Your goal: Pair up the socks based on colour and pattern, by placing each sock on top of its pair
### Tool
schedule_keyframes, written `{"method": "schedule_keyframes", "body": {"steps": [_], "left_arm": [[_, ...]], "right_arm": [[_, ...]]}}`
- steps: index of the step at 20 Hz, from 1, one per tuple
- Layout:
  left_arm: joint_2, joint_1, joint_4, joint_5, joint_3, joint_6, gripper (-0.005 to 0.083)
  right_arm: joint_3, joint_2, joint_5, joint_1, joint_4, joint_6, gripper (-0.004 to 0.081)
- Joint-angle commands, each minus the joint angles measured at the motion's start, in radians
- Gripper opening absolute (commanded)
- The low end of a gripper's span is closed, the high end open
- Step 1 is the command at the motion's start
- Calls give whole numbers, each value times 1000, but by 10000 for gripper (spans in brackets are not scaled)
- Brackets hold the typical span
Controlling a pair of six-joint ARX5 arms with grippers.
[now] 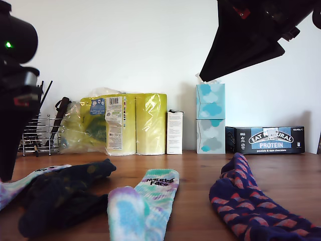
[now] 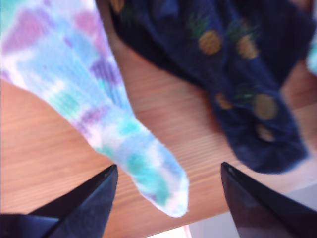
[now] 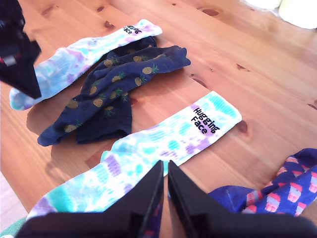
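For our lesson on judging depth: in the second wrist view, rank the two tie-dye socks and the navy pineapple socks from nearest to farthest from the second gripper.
1. Tie-dye sock with the Hugging Face cuff, just ahead of my second gripper.
2. Navy pineapple socks, beyond it.
3. Other tie-dye sock, on their far side, farthest.
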Motion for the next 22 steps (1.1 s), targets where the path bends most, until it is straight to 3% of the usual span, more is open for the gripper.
{"method": "schedule_keyframes", "body": {"steps": [1,3,4,7,8,12,18,22], "left_arm": [[27,-9,-1,-19,-6,-5,606],[39,-16,0,-39,-6,-14,585],[39,-16,-1,-51,-6,-19,516],[39,-16,0,-63,-6,-4,40],[38,-16,4,-62,-5,6,-16],[36,-16,-18,-67,57,42,-24],[30,-16,-13,-96,352,42,-24],[30,-23,123,-10,537,41,-24]], "right_arm": [[-2,0,-3,3,11,-15,-13],[-2,0,-6,3,13,-24,-13],[-2,0,-6,3,14,-24,-13],[-2,0,-6,3,14,-24,-13],[-2,0,-7,3,14,-24,-13],[-2,0,-8,3,12,-24,-13],[-2,-1,-9,3,-14,-24,-13],[-2,-1,-9,3,-14,-23,-13]]}}
